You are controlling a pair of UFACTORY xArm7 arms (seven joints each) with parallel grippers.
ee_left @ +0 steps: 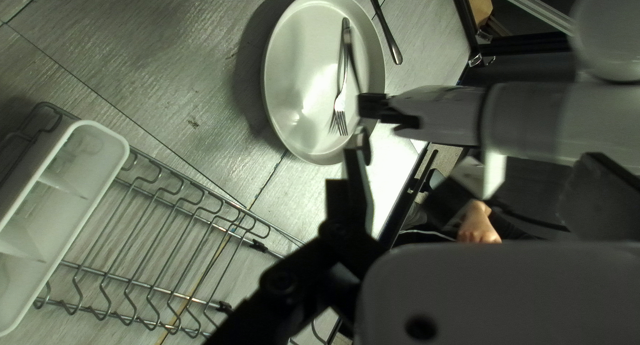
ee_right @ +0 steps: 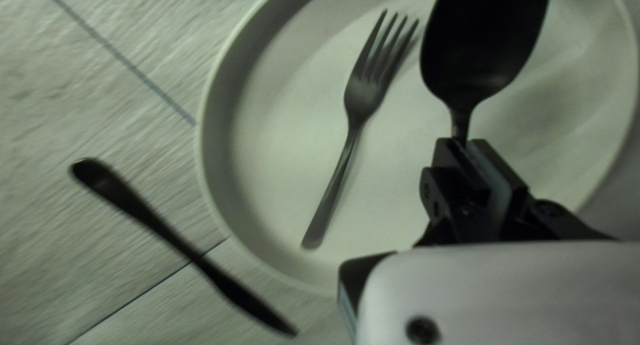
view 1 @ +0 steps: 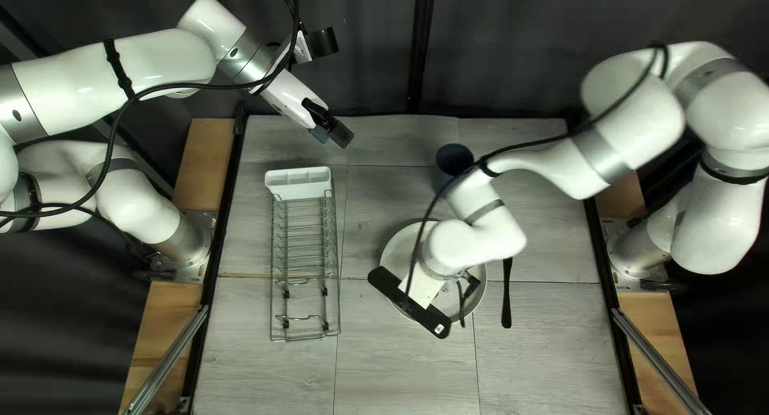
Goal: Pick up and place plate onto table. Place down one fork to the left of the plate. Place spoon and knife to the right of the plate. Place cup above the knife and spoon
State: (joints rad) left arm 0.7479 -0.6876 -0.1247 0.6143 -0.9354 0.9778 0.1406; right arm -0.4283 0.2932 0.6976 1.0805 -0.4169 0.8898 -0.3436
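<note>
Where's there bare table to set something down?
Bare table shows between the rack and the plate, on the near side of both, and, in the top left view, right of the knife. It's crowded at the plate: a fork lies on it, my right gripper holds the spoon over it, and the cup stands just beyond.

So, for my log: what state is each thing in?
Plate: face up on the table
Fork: lying on the plate
Spoon: held above the plate
Right gripper: shut on the spoon
Left gripper: raised; open
Knife: flat on the table
Cup: partly hidden
Rack: standing on the table
</note>
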